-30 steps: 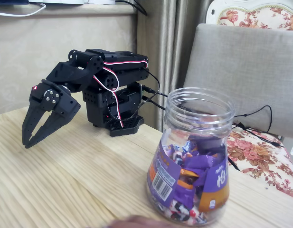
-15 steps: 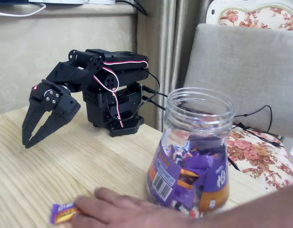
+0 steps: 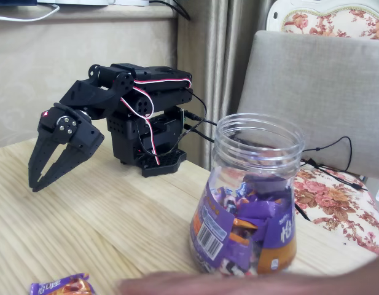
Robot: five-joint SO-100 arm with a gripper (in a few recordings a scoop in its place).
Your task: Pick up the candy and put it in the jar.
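A: Where's your candy [image 3: 60, 286]?
B: Flat on the tabletop [image 3: 103, 215] at the bottom edge of the fixed view, left of the jar [image 3: 250, 203] and well apart from your end effector [image 3: 34, 182].
A: And the end effector?
B: Empty, fingers parted narrowly, tips pointing down just above the wood. A blurred hand [image 3: 195, 285] lies beside the jar's base.

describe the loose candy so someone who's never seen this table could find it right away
Start at the clear jar on the wooden table, then look to the picture's bottom left corner, at the near edge. The candy lies flat there, alone, left of a person's blurred hand. Its purple wrapper with an orange picture matches the sweets piled in the jar, but it alone is outside.
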